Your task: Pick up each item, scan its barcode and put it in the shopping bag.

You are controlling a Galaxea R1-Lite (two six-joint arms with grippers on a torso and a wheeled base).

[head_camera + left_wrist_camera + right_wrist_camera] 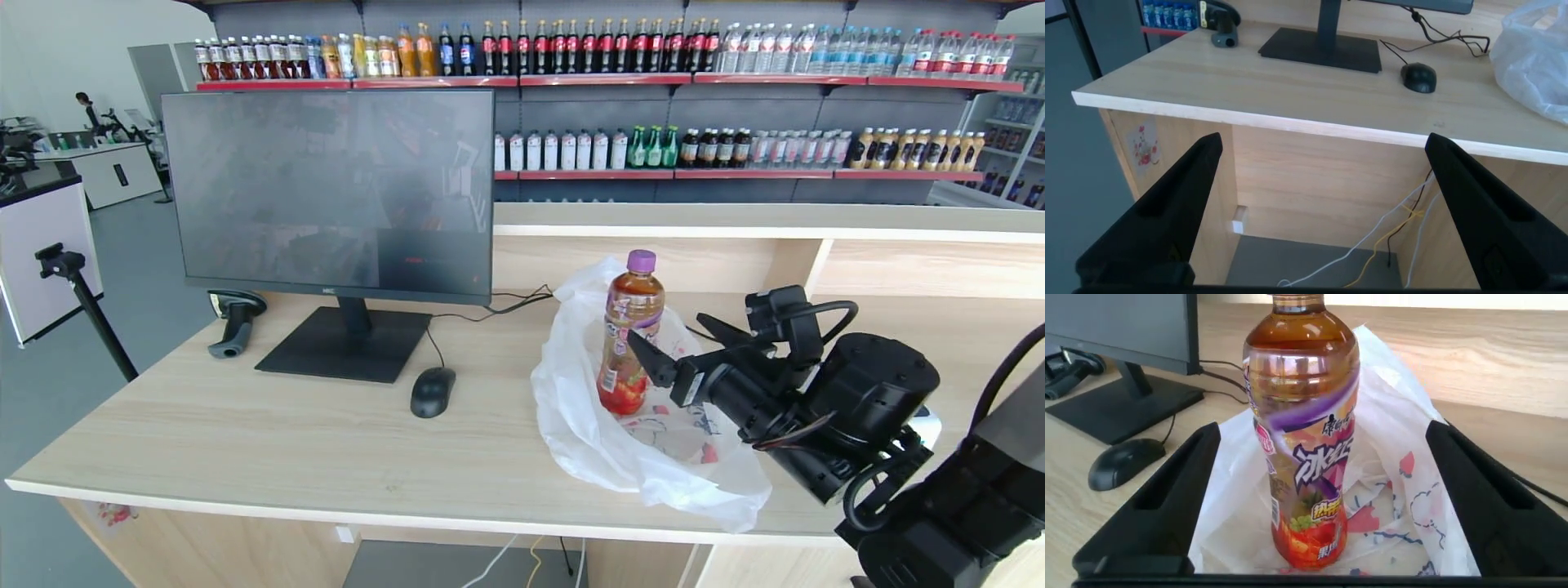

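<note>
A tea bottle (629, 333) with a purple cap and brown drink stands upright on the white plastic shopping bag (604, 437), which lies spread on the wooden counter (245, 433). My right gripper (673, 351) is open just right of the bottle, its fingers wide apart and not touching it. In the right wrist view the bottle (1305, 433) stands between and beyond the two black fingers (1167, 502), on the bag (1404, 506). My left gripper (1323, 220) is open, held low in front of the counter's front edge (1290, 122) with nothing between its fingers.
A monitor (331, 192) on its stand fills the counter's back left. A black mouse (432, 391) lies before it and a handheld barcode scanner (234, 320) rests to its left. Cables run behind the bag. Drink shelves (735, 82) line the back wall.
</note>
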